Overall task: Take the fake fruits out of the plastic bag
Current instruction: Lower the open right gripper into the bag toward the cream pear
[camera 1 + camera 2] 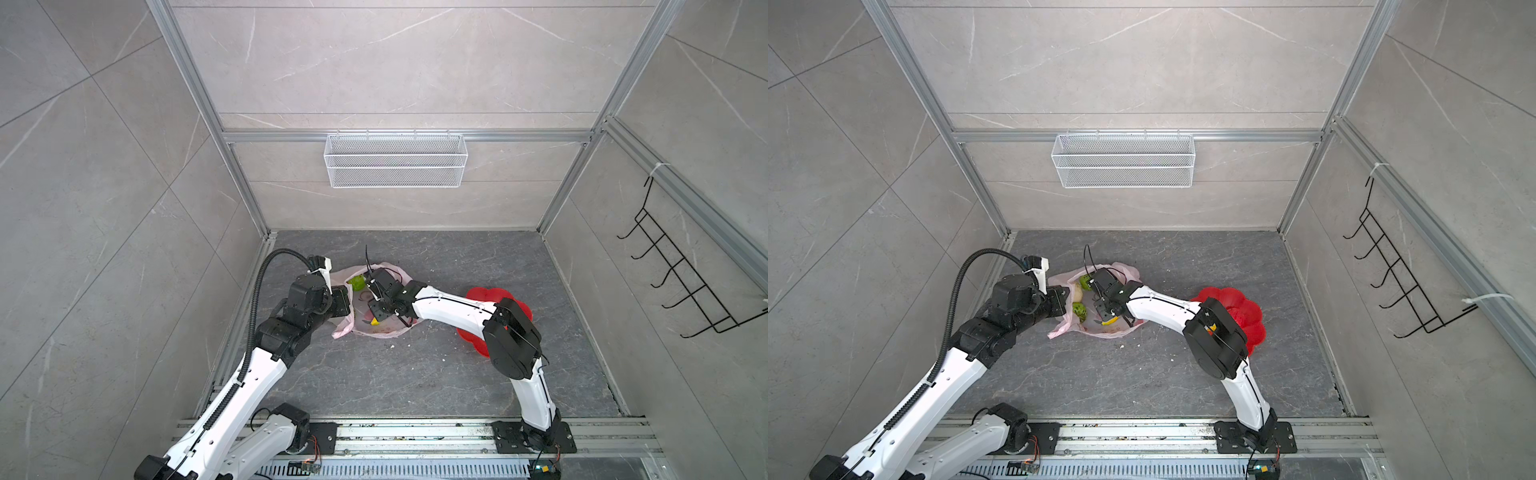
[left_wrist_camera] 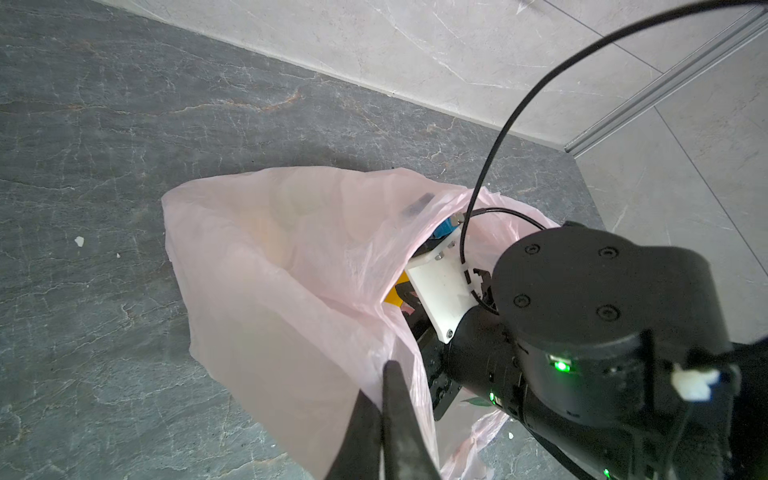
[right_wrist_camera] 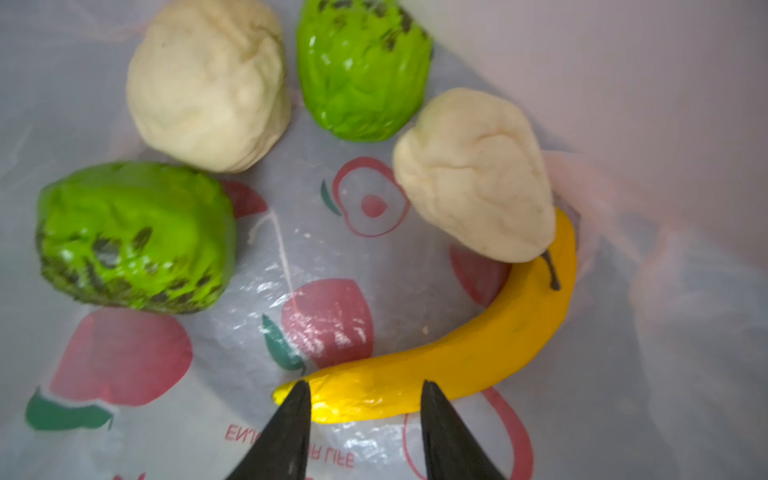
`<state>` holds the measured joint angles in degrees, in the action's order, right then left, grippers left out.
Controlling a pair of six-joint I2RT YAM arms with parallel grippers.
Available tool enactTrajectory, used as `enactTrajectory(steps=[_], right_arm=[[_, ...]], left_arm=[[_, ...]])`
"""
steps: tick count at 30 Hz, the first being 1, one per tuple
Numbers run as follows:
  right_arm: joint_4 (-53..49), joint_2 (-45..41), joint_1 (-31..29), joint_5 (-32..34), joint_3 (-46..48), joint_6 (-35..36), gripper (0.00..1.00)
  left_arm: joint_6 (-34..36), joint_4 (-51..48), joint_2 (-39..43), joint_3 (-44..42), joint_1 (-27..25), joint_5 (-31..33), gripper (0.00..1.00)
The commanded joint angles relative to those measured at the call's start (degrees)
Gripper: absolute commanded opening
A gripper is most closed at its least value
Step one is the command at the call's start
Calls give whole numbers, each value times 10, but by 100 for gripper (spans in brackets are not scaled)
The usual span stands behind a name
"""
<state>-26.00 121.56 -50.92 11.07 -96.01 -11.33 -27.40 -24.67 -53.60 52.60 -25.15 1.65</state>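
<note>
The banana [image 3: 478, 353] lies flat inside the plastic bag [image 1: 376, 331]. Its long axis curves from a tip just left of the right hand's [image 3: 365, 395] parted fingers to a far end behind a cream lump [image 3: 473, 174]. The bag sits toward 10 o'clock on the tabletop [image 1: 415, 374]. The left hand [image 2: 384, 374] is clamped on its rim.

One bit of writing, folks: red lettering [image 3: 332, 457] printed on the plastic bag [image 3: 291, 249], its letters showing flipped. "ENJO" reads clear, then "R LIFE", and the stretch between them sits hidden behind a black finger of the right gripper [image 3: 365, 388].
</note>
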Motion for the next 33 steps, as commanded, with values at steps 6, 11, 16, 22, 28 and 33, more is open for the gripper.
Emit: enactTrajectory(steps=[6,11,16,22,28,33], right_arm=[[38,27,18,52,-31,-1,55],[71,42,26,57,-35,6,67],[92,59,34,57,-38,7,76],[106,74,37,61,-42,4,84],[123,85,40,64,-45,0,87],[137,97,42,71,-52,-5,88]], left_arm=[[27,29,2,16,-3,-51,0],[40,30,0,14,-3,-70,0],[43,29,-5,15,-3,-77,0],[43,28,-7,13,-3,-83,0],[44,29,-4,12,-3,-85,0],[45,30,-4,12,-3,-89,0]])
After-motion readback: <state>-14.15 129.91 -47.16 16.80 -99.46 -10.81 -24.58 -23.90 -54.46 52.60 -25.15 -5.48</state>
